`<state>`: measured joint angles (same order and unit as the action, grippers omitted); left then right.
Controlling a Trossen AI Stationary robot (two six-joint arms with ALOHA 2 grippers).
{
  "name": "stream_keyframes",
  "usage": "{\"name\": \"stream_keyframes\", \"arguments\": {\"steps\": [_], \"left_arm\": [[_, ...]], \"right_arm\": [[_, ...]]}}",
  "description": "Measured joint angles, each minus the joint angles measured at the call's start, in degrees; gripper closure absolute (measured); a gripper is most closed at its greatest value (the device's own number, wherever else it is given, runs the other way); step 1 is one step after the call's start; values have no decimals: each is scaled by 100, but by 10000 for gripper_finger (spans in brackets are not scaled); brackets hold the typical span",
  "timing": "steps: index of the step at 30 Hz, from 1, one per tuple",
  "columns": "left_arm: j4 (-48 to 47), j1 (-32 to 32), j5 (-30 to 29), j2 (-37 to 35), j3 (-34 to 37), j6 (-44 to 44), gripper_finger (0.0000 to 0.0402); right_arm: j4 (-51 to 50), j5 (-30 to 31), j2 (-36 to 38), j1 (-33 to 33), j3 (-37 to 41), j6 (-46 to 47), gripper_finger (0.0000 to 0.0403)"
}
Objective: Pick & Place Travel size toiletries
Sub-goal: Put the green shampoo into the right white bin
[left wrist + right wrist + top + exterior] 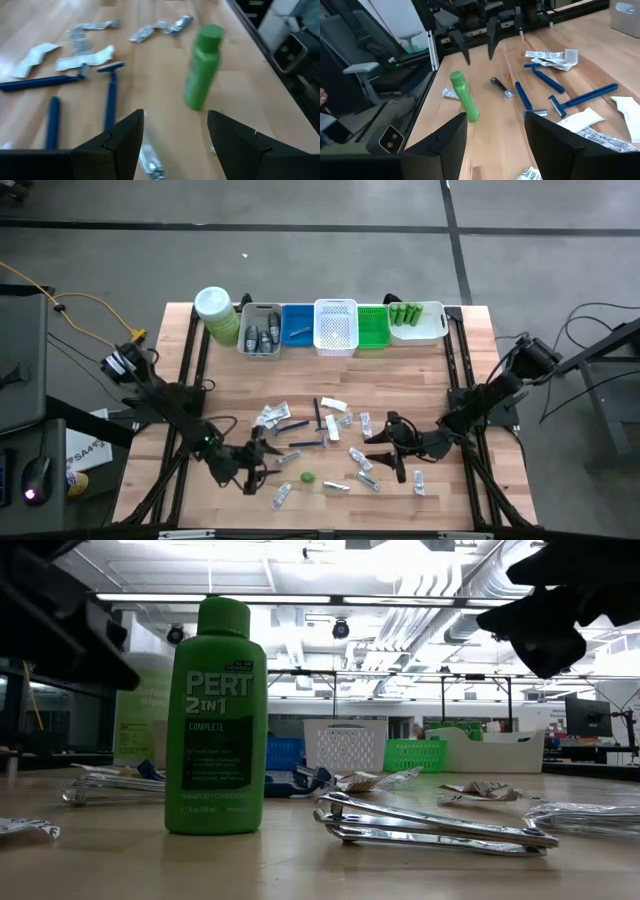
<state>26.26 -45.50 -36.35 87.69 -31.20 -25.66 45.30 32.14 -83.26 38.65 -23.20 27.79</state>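
A small green bottle [308, 477] stands upright on its base on the table, near the front edge; it stands large left of the middle in the low view [215, 715]. Blue razors [305, 432], white sachets [272, 415] and silver clippers [364, 477] lie scattered around it. My left gripper [262, 458] is open, left of the bottle and pointing at it; the bottle [201, 67] stands beyond its fingertips [175, 117]. My right gripper [384, 444] is open, right of the scatter and above the table, and faces the bottle [464, 96] past its fingertips [495, 117].
Along the far edge stand a pale-green jar [216, 315], a grey bin [260, 331], a blue bin [297, 326], a white basket [336, 327], a green bin [373, 327] and a white tray [420, 321] holding green bottles. Bare wood lies between the bins and the scatter.
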Motion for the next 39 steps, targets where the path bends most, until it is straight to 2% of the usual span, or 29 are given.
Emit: {"name": "stream_keyframes", "arguments": {"steps": [4,10,15,24,30,34,39], "left_arm": [[301,-118,117,305,0,125,184],[359,-100,1111,404,0,122,183],[363,-103,1338,404,-2,139,183],[317,-102,1356,424,-2,441,183],[633,-102,1381,844,-20,487,183],[694,-102,1366,1220,-274,697,183],[658,-100,649,1531,-662,987,183]], "right_arm": [[11,154,2,69,-28,-143,210],[2,266,2,73,-28,-237,210],[2,295,2,74,-28,-251,210],[0,295,2,74,-28,-253,210],[-7,293,2,74,-27,-255,210],[-27,293,2,74,-26,-256,210],[-31,293,4,74,-26,-255,210]]}}
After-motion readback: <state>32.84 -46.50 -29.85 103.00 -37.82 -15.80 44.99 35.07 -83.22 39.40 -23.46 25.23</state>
